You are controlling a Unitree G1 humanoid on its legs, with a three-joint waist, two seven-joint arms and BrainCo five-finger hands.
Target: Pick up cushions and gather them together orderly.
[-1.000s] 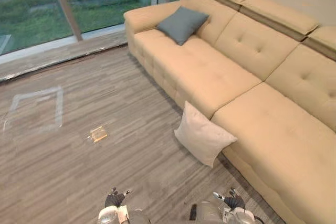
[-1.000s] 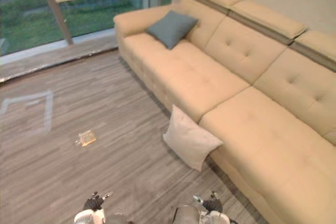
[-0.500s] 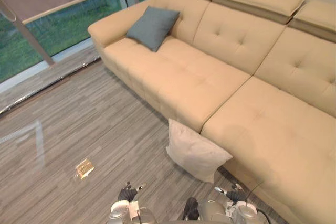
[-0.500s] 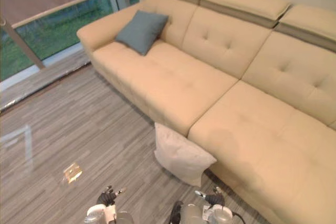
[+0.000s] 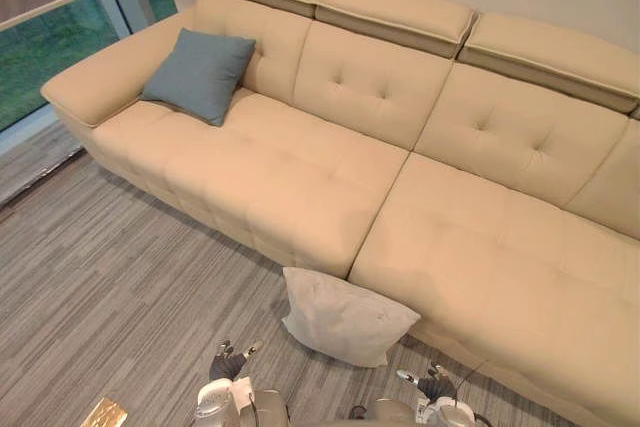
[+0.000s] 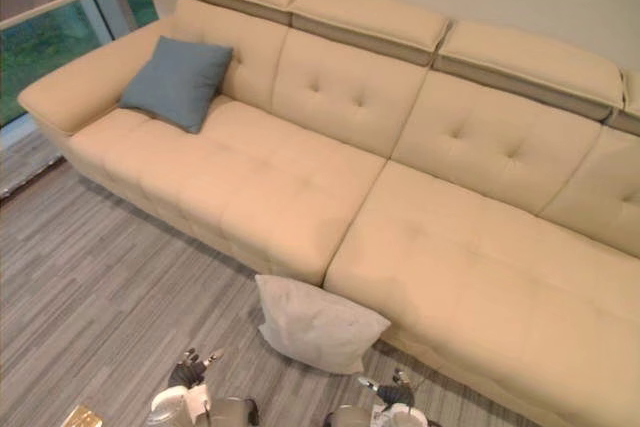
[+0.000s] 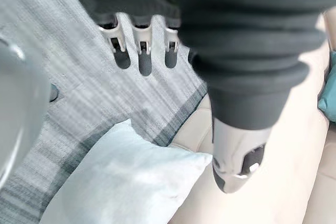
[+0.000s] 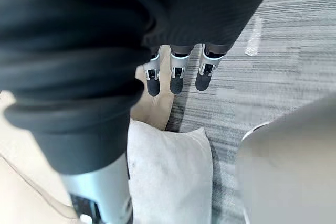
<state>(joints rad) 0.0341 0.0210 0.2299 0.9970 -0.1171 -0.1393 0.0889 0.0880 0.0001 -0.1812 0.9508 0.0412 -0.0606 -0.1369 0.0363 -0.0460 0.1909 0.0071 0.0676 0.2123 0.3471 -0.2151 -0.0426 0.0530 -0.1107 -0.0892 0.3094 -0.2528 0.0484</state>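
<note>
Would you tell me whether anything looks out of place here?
The off-white square fabric cushion lies on the grey striped floor, propped against the front of the beige tufted sofa, whereas the grey-blue square cushion sits properly on the seat.

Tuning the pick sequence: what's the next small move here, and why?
Probably reach down to the white cushion: it lies on the floor against the sofa front, just ahead of the open, empty left hand and right hand. The blue cushion sits far off by the armrest.
</note>
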